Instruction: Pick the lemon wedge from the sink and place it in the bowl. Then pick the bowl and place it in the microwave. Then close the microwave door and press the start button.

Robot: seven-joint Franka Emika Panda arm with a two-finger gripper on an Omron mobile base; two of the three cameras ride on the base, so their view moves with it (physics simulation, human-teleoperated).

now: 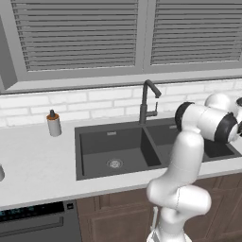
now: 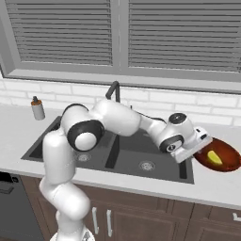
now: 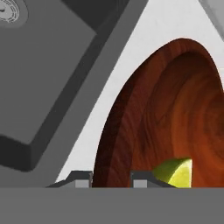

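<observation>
Counter [image 2: 221, 186] | hand view: gripper [image 3: 111, 178] straddles bowl [image 3: 175, 113] rim, narrow | lemon wedge [image 2: 214, 157] inside

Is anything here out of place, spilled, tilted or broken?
Nothing stands out. The lemon wedge lies inside the bowl, which sits level on the counter right of the sink. No spill or damage shows.

Reddish-brown bowl [image 2: 227, 155], bright yellow wedge [image 2: 214, 157] inside it.
Dark grey sink [image 1: 113, 149] (steel drains), white counter [image 1: 33, 165], white brick-patterned tiles [image 1: 71, 104], grey slatted blinds [image 1: 75, 33], brown cabinets [image 2: 155, 221].
</observation>
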